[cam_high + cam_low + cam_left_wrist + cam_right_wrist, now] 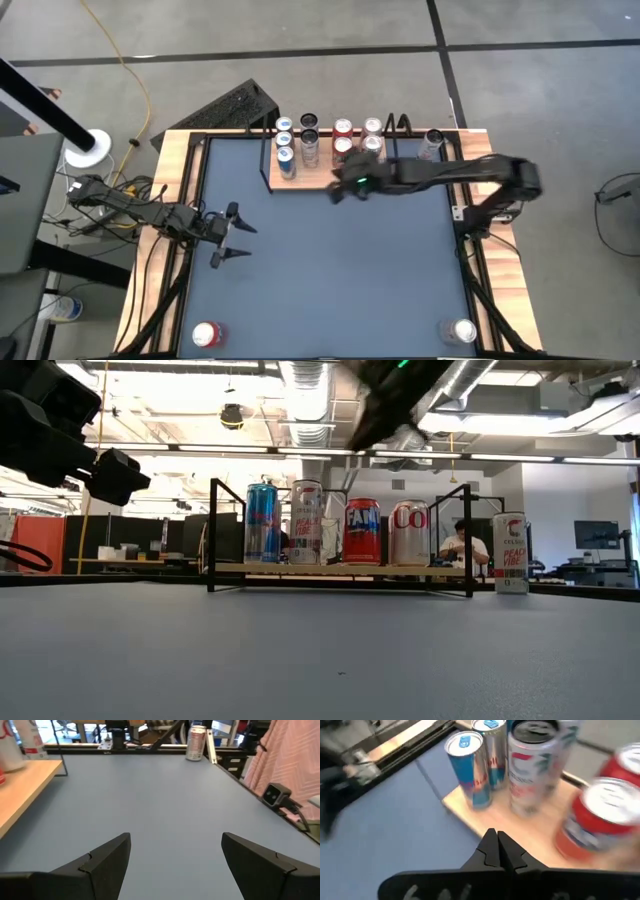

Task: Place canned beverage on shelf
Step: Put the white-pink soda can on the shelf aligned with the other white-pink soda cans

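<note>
1. I see the shelf (pixel 318 180) at the far side of the blue table (pixel 330 270), a light-wood board with thin black wire frames at its two ends.
2. On the shelf stand two rows of cans. In the low view I read them from left to right: a blue can (pixel 262 523), a white can (pixel 307 522), a red can (pixel 362 531) and a silver-white can (pixel 408 532).
3. One more white can (pixel 509 553) stands on the table just beside the shelf, outside its right frame.
4. The right gripper (pixel 337 192) hangs over the front edge of the shelf, near the red cans. Its two fingers (pixel 496 851) are pressed together and hold nothing.
5. The left gripper (pixel 228 235) is well apart from the shelf, above the left part of the table. Its fingers (pixel 102 862) stand partly spread with only bare table between them.
6. Two cans wait at the near edge of the table: a red one (pixel 206 334) at the left corner and a silver one (pixel 459 331) at the right corner.
</note>
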